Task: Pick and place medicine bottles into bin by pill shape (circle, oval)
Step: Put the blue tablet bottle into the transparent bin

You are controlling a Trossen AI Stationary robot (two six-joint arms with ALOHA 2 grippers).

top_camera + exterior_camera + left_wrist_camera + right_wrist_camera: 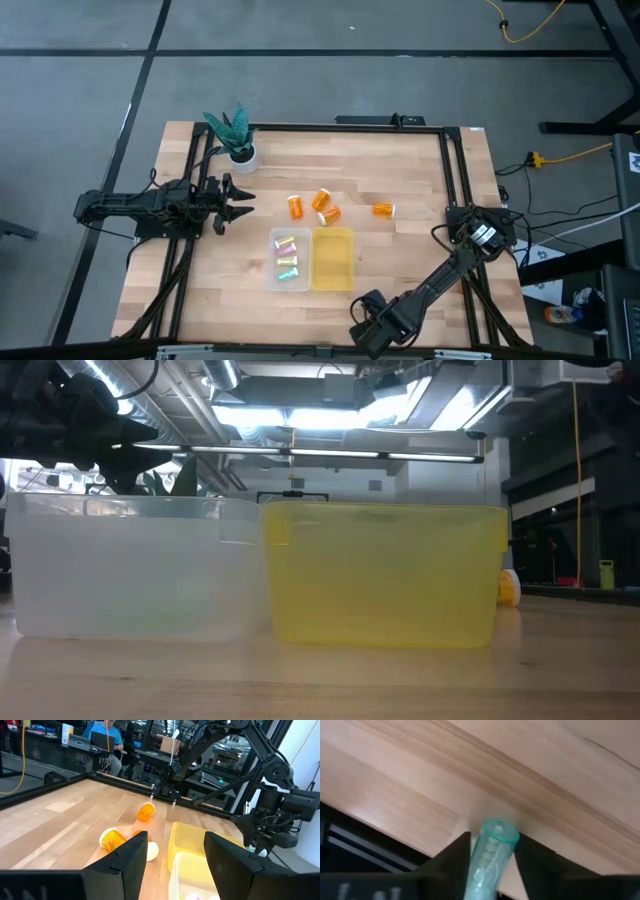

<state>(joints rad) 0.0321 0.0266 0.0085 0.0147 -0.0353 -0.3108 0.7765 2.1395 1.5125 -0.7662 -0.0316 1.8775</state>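
Note:
My right gripper [363, 334] points down at the table's near edge, and its wrist view shows it [492, 844] shut on a slim teal medicine bottle [487, 862] with white pills inside. My left gripper [240, 203] waits open at the table's left, level, holding nothing [172, 855]. Several orange medicine bottles with white caps lie on their sides at mid-table [296, 206] [321, 199] [384, 209]. A clear bin [288, 259] holds pastel vials. A yellow bin [333, 259] stands beside it. My right gripper pinches the teal bottle's body [482, 855] between its two fingers [457, 855], one on each side. The fingers come from above, pointing down, and stand across the bottle. Its rimmed end [499, 831] points sideways over the wood; whether it rests there, I cannot tell.
A white pot with a green plant [238, 140] stands at the far left corner. A dark metal frame [450, 170] runs along the table's edges. In the low view the two bins [385, 575] fill the front, with an orange bottle [508, 588] behind them.

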